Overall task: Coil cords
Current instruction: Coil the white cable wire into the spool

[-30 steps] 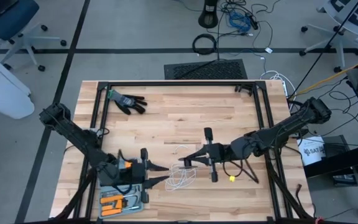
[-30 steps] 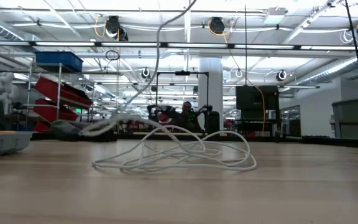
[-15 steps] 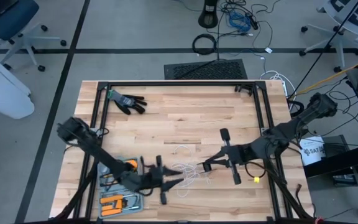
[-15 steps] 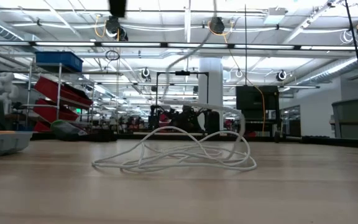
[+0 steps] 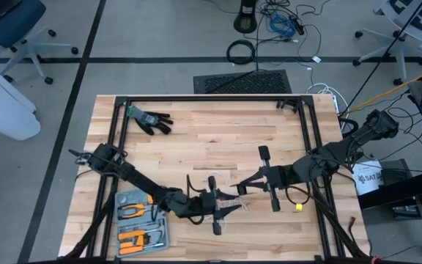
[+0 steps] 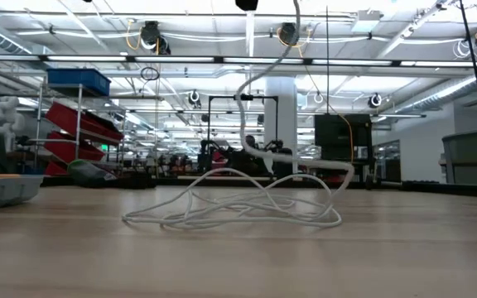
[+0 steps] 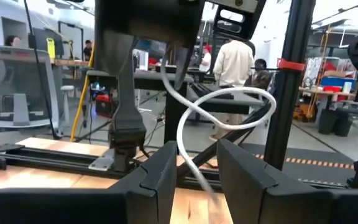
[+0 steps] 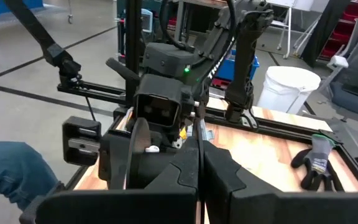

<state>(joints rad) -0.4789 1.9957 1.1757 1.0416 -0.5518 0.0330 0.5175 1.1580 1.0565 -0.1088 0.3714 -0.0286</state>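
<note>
The right gripper [image 5: 242, 190] is closed and pinches the white cord [image 6: 247, 203], lifting one strand above the loose loops that lie on the wooden table [image 5: 218, 143] near its front middle. The left gripper [image 5: 234, 207] stands with fingers apart, a raised strand between them.

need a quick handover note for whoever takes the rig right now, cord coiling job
Right gripper: fingers shut on the white cord, holding one strand lifted above the table.
Left gripper: fingers open, set either side of the raised strand, high over the pile near the table's front edge.
Cord: mostly a loose tangle of loops on the wood, front centre.
Done: one end picked up.
Left: all the winding; no neat coil yet.
</note>
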